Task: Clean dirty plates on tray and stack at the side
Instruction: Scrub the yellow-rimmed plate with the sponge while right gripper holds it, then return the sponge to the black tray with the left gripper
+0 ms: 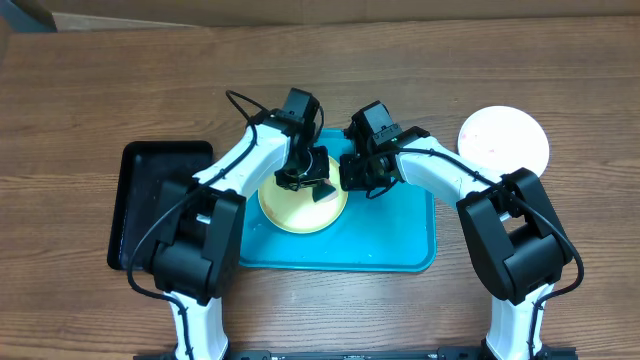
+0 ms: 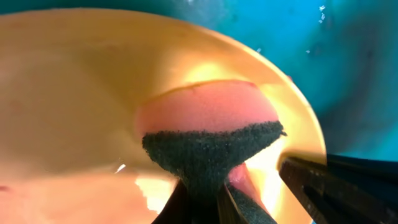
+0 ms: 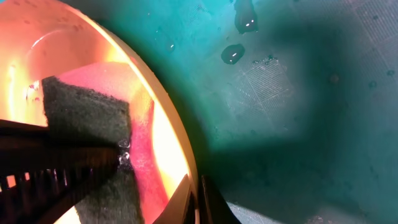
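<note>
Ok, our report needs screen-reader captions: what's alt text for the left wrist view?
A pink sponge with a dark scouring face, pinched in the left end effector, rests against the pale yellow plate; the turquoise tray shows behind.

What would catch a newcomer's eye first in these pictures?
At the centre, the left gripper presses a pink sponge with a dark scouring face onto the pale yellow plate, which sits on the turquoise tray. The right gripper sits at the plate's right rim. A white plate lies alone on the table, right of the tray.
</note>
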Action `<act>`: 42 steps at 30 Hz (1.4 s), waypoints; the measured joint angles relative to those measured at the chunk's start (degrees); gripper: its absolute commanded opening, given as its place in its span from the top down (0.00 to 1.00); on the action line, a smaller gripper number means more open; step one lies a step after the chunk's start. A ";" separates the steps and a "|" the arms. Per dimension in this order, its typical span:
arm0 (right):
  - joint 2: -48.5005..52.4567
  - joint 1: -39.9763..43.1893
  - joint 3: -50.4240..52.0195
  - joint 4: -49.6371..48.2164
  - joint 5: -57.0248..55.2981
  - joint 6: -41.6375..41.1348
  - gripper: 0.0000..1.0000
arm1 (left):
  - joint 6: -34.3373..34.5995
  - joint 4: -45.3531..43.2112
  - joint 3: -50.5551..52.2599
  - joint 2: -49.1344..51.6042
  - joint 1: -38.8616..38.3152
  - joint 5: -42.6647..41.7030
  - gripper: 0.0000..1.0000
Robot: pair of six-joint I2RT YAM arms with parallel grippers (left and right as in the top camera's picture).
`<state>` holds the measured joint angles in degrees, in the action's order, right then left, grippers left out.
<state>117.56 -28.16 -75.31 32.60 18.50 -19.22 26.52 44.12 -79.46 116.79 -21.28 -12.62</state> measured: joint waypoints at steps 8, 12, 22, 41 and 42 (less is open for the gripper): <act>0.00 0.00 0.00 0.00 -0.02 0.00 0.96 | 0.79 4.50 0.42 -1.16 2.32 10.86 0.96; 0.00 0.00 0.00 -0.09 0.04 0.02 0.96 | 0.98 5.77 0.42 -1.33 4.81 15.45 0.96; 0.00 -0.22 0.00 -0.02 0.04 -0.07 0.96 | 6.40 18.86 -7.21 -1.29 7.32 22.25 0.96; -7.30 0.28 -4.74 17.25 -2.99 1.81 0.96 | 11.02 32.61 -14.97 -29.18 22.64 27.91 0.96; -8.98 0.26 -5.95 18.53 -4.11 2.38 0.96 | 10.43 32.54 -14.45 -29.14 23.80 27.43 0.96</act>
<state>108.57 -27.90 -81.25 51.13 14.39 -16.84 36.95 76.66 -93.91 87.66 2.52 14.81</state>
